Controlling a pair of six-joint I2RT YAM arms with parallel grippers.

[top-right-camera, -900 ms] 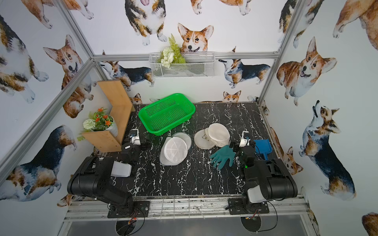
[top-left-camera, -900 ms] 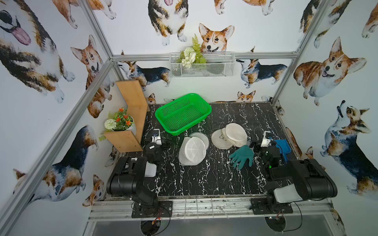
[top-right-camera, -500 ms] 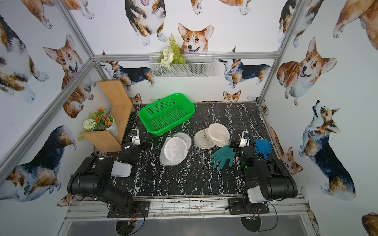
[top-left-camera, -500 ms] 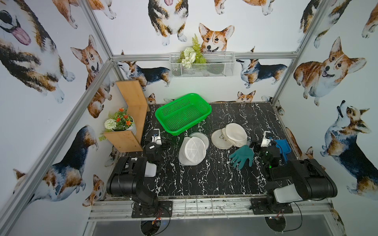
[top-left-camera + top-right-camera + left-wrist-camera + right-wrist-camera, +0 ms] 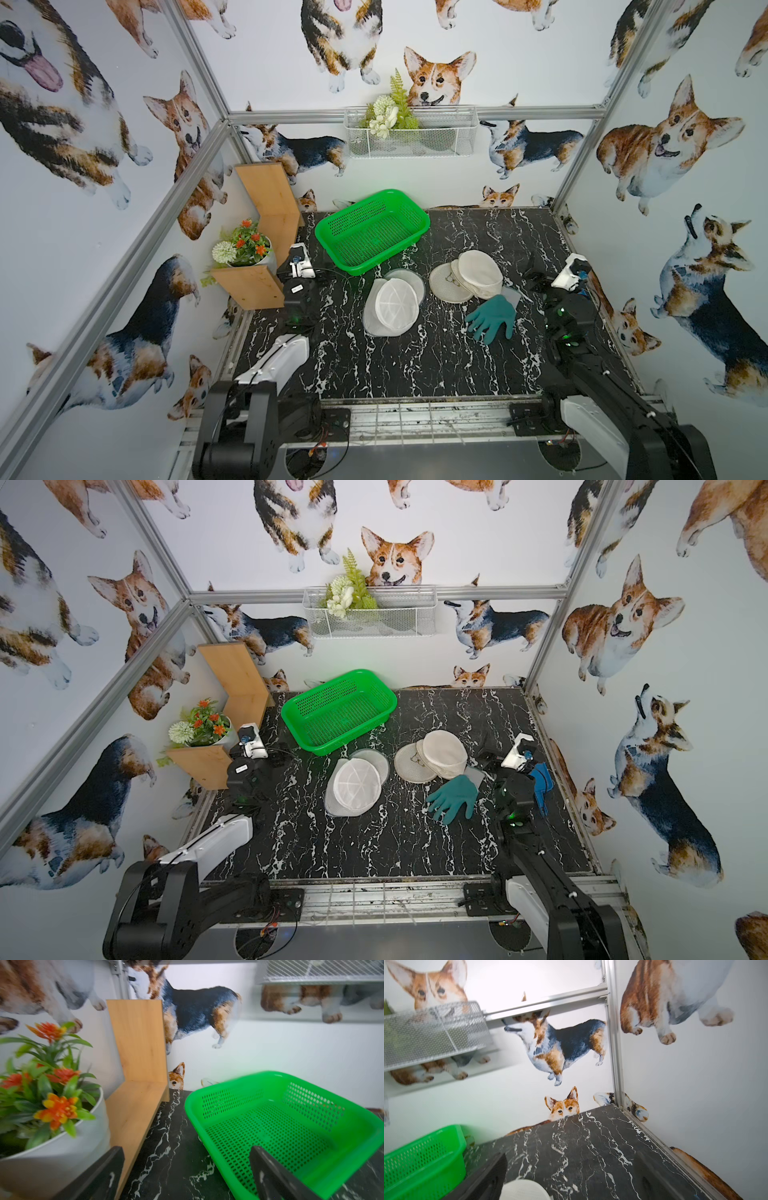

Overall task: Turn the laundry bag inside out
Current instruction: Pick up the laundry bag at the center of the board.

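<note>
White laundry bag, between left fingers and right fingers, untouched

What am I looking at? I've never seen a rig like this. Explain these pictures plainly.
Two robot arms stand at the near edge of a black table. Two pictures come from one overhead camera with two eyes, so they look nearly the same. The other two come from cameras on the arms' wrists, looking out past the claws.

Each arm ends in a two-fingered claw. The left gripper and the right gripper are both open and hold nothing.

On the table lie an empty green basket, a white mesh bag, a cream bag and a teal glove. A blue dustpan lies by the right arm. A plant sits on a wooden shelf beside the left arm.
</note>
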